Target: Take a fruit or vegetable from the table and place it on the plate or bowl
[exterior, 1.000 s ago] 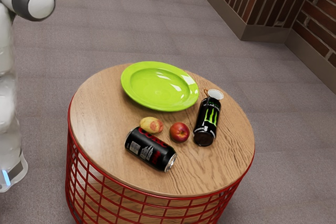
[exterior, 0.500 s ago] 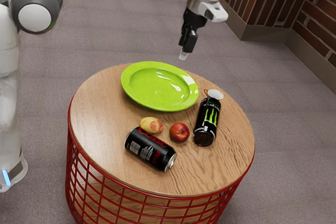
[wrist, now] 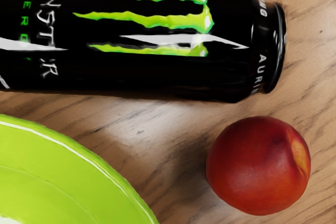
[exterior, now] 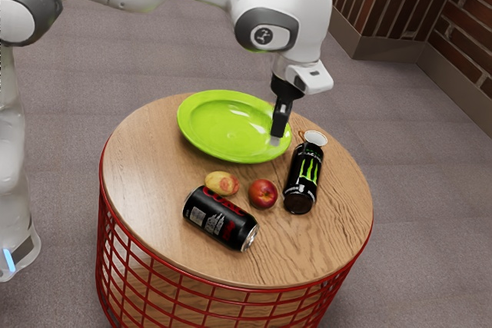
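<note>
The gripper (exterior: 274, 140) is held low over the green plate's (exterior: 223, 124) rim on the exterior view's right; whether it is set wide or narrow cannot be told. The red fruit (exterior: 263, 193) is found on the table (exterior: 154, 159) beyond that rim, near the gripper but apart from it, just beside the black energy can (exterior: 304, 178). It is judged light, firm, smooth and apt to roll, so it is best taken from above across its widest middle.

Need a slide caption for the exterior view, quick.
Tool at the edge of the green plate; peach, potato, energy can and soda can lie on the round table.
</note>
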`<state>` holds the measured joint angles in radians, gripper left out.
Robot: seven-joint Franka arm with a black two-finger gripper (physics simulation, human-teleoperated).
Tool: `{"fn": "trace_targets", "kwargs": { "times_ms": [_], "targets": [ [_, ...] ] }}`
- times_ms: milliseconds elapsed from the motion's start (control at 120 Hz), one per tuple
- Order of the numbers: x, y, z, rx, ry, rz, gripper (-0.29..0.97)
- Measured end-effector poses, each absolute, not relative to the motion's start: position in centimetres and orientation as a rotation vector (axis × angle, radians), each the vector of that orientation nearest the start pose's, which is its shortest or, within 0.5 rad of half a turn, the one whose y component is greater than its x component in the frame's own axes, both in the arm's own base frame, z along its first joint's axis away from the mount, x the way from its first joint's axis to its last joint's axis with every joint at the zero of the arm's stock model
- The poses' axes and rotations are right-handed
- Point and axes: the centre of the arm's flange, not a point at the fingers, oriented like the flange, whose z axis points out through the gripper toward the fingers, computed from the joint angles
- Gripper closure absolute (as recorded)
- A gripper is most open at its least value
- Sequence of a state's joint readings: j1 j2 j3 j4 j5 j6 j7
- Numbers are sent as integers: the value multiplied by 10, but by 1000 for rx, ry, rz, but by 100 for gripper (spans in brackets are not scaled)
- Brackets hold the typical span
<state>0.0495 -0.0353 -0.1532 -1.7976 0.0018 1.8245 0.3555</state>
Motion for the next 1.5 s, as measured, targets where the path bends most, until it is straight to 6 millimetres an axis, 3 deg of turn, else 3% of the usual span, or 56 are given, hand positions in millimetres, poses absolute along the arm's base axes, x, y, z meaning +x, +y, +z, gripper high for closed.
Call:
{"fn": "trace_targets", "kwargs": {
  "times_ms": [117, 200, 317, 392, 600, 817, 1000, 1500],
  "targets": [
    [564, -84, 546, -3043, 762, -109, 2],
    [567, -101, 548, -3036, 800, -113, 2],
    [568, -118, 532, -3036, 836, -49, 2],
    [565, -113, 516, -3046, 817, 7, 2],
    [575, -72, 495, -3083, 691, 48, 2],
    [574, -102, 494, -3064, 759, 48, 2],
    [581, -93, 474, -3079, 725, 92, 2],
    [593, -95, 437, -3093, 714, 139, 2]
  ]
}}
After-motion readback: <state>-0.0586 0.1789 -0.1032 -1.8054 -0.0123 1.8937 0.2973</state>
